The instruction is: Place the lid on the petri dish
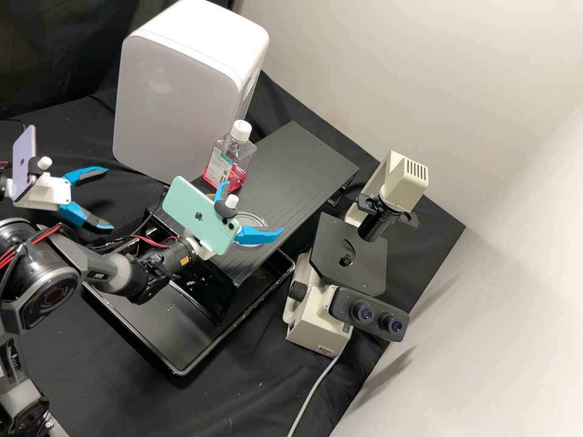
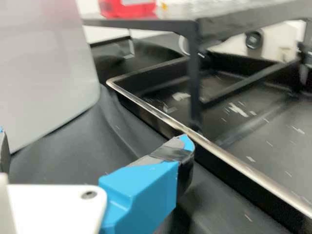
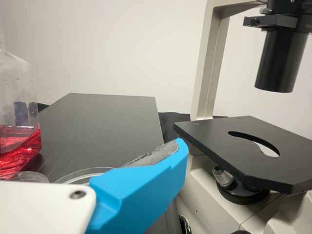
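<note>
Jaws spread in high view: right gripper (image 1: pixel 254 207) over petri dish (image 1: pixel 249 220).

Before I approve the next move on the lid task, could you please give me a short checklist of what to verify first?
1. The petri dish rests on the black platform: ok.
2. The lid is seated on the dish: not ok, as the clear plastic shows two separate round rims, side by side.
3. The right gripper is open at the dish: ok.
4. There is room beside the flask: not ok. It stands upright and capped, close to the right gripper, so clearance is probably tight.
5. The left gripper is open and off to the side, away from the platform: ok.
</note>
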{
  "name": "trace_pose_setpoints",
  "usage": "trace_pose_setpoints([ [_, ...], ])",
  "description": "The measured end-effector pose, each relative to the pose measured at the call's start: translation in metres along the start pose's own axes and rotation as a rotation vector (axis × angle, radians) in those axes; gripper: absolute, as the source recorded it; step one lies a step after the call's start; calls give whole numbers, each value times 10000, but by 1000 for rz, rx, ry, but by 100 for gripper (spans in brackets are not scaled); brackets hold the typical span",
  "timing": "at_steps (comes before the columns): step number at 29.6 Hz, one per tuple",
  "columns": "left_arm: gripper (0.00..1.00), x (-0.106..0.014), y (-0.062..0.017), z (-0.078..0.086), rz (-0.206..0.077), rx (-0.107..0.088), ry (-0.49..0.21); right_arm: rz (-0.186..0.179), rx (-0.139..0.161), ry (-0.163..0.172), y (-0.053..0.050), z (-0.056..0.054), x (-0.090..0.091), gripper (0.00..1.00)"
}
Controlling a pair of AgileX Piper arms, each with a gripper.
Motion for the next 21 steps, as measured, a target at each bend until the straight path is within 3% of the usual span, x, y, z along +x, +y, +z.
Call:
trace_pose_setpoints([
  [5,100,-74,-24,81,-13,8,-33,0,0,0,0,0,0,100],
  [9,100,-151,0,96,-8,9,-43,0,0,0,0,0,0,100],
  [11,100,-201,31,94,2,-7,-45,0,0,0,0,0,0,100],
  [14,100,-273,64,82,13,-9,-46,0,0,0,0,0,0,100],
  [21,100,-372,133,41,40,-54,-39,0,0,0,0,0,0,100],
])
